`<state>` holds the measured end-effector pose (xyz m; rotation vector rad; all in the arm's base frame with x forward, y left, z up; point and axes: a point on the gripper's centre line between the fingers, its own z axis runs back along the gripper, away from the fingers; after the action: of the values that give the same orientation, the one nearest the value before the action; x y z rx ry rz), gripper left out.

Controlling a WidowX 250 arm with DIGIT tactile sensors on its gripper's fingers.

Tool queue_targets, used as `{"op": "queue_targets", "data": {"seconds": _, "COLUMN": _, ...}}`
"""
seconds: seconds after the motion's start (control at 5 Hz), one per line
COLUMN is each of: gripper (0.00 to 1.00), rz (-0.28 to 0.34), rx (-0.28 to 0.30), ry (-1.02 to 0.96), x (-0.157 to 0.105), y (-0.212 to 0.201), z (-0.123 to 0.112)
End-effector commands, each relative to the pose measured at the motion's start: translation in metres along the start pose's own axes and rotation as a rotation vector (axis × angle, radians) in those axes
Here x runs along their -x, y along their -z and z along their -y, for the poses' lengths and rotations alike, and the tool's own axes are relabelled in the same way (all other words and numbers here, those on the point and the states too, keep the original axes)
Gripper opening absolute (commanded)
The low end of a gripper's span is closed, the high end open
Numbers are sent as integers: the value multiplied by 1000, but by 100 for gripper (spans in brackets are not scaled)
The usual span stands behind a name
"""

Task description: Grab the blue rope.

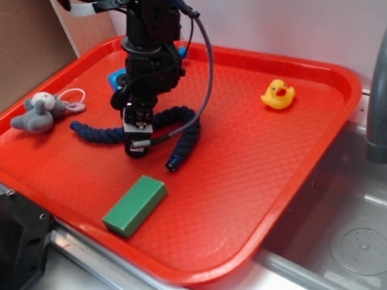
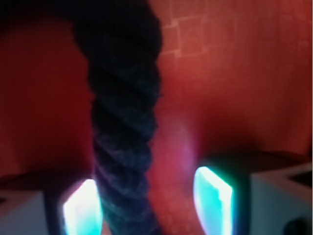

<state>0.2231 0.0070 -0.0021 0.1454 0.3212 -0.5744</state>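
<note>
Wrist view: spread fingers [image 2: 82, 210] straddle the blue rope [image 2: 124, 122], one pad touching.

Red tray [image 1: 267, 178] with fine diamond texture; on it, dark navy twisted rope [image 1: 186, 137], green block [image 1: 135, 205], yellow duck [image 1: 278, 94] with orange beak, grey plush toy [image 1: 36, 114].

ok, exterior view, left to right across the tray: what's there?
grey plush toy → blue rope with the gripper down over it → yellow rubber duck. Green block left out: it sits nearer, overlapping the rope's span.
</note>
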Motion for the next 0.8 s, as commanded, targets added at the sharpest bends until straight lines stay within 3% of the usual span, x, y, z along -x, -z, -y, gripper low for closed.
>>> {"op": "queue_targets", "data": {"seconds": 0.0, "gripper": 0, "rz": 57, "rx": 47, "ry": -165, "x": 6, "y": -33, "z": 0}}
{"op": "queue_targets", "data": {"seconds": 0.2, "gripper": 0, "rz": 135, "rx": 81, "ry": -319, "x": 15, "y": -83, "z": 0}}
{"op": "queue_targets", "data": {"seconds": 0.4, "gripper": 0, "rz": 206, "rx": 79, "ry": -436, "x": 32, "y": -131, "z": -1}}
{"op": "queue_targets", "data": {"seconds": 0.6, "gripper": 0, "rz": 254, "rx": 128, "ry": -482, "x": 59, "y": -174, "z": -5}}
